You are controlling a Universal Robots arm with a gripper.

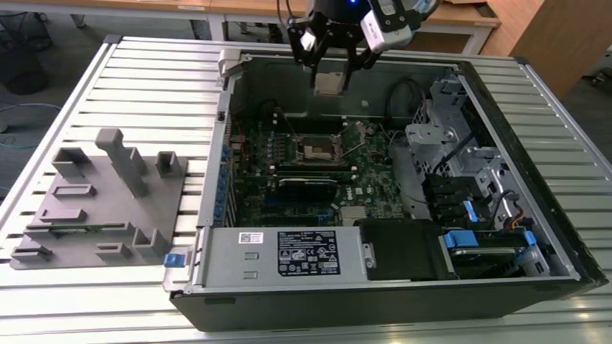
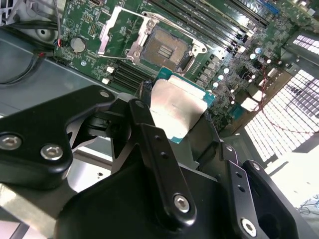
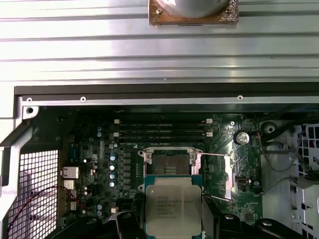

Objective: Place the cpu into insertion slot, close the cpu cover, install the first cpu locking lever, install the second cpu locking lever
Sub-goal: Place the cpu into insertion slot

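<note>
1. Table (image 1: 143, 72) of slatted metal carries an open case (image 1: 383, 301) lying on its side. A grey fixture (image 1: 96, 208) sits beside the case on the exterior view's left.
2. The green board (image 1: 254, 193) lies flat inside the case, facing up.
3. The gripper (image 1: 330, 75) hangs above the far part of the case. Its fingers (image 2: 149, 129) are closed narrowly on two opposite edges of the cpu.
4. The cover (image 2: 107, 32) is swung open and stands clear to one side of the slot.
5. The slot (image 1: 319, 148) sits mid-board with its dark centre (image 2: 163, 49) bare, next to the long memory slots.
6. The cpu (image 2: 174, 99) is gripped with its silver top showing in both wrist views (image 3: 173, 206). It is held in the air, well above the board and apart from the slot.
</note>
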